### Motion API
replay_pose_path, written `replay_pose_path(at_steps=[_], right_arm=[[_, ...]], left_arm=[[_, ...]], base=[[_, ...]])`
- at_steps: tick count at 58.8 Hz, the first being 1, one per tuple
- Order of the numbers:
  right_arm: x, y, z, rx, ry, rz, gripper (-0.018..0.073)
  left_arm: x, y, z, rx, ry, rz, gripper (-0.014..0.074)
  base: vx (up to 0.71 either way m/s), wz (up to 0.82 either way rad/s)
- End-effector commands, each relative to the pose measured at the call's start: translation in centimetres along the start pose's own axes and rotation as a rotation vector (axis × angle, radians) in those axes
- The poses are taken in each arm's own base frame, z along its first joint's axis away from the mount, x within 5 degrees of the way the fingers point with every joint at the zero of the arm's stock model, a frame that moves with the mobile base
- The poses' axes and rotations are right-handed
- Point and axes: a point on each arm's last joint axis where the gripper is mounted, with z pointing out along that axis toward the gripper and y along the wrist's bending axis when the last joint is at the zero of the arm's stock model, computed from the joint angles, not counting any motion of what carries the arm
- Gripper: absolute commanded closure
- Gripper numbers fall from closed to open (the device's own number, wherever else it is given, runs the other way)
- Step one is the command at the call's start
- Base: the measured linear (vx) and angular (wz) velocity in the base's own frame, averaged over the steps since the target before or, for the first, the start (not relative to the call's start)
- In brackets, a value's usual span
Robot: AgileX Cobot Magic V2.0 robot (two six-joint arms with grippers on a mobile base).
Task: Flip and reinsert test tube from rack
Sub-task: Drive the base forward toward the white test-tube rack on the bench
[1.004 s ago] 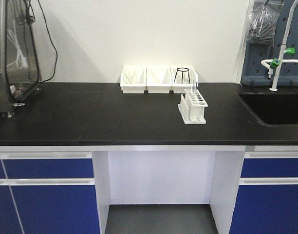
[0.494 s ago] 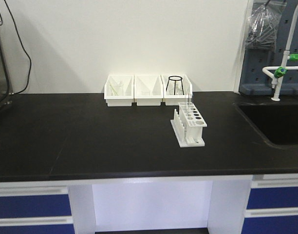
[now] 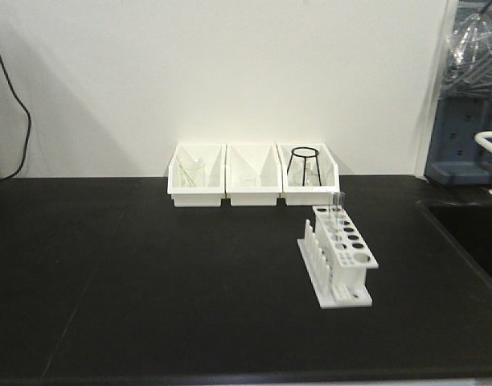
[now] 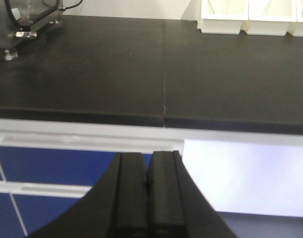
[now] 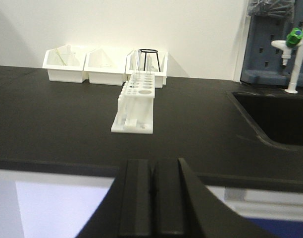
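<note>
One rack (image 3: 339, 259) is seen standing on the black bench (image 3: 149, 273), toward 4 o'clock from the middle of the bench in the front view. Two rows of round holes are shown in its top plate, and upright pegs are lined along its 9 o'clock side. Two test tubes are held upright in holes at the rack's 12 o'clock end, their rims raised above the plate. Three white bins (image 3: 253, 186) are set in one row against the wall, at 12 o'clock from the rack and apart from it. One black wire stand (image 3: 303, 164) is held in the bin at the 3 o'clock end. One sink (image 5: 270, 119) is let into the bench at 3 o'clock. Two grippers are shown. The left gripper (image 4: 147, 159) is pressed together on nothing, short of the bench's front edge. The right gripper (image 5: 152, 169) is likewise closed and empty, with the rack well apart at about 12 o'clock.
</note>
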Motion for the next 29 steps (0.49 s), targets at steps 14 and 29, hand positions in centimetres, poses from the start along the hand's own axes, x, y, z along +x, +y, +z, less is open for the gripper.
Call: replay_pose_path(at_steps=[14,29], right_arm=[[-0.79,-0.04,-0.07,0.006,-0.092,-0.007,0.0569],[-0.79,-0.04,-0.07,0.006,-0.092,-0.007,0.0569]], left_arm=[[-0.82,-0.18,-0.11,0.023,-0.096,-0.002,0.0603],[-0.82,-0.18,-0.11,0.023,-0.096,-0.002,0.0603]], base=[[0.47,0.06],[0.43,0.04]])
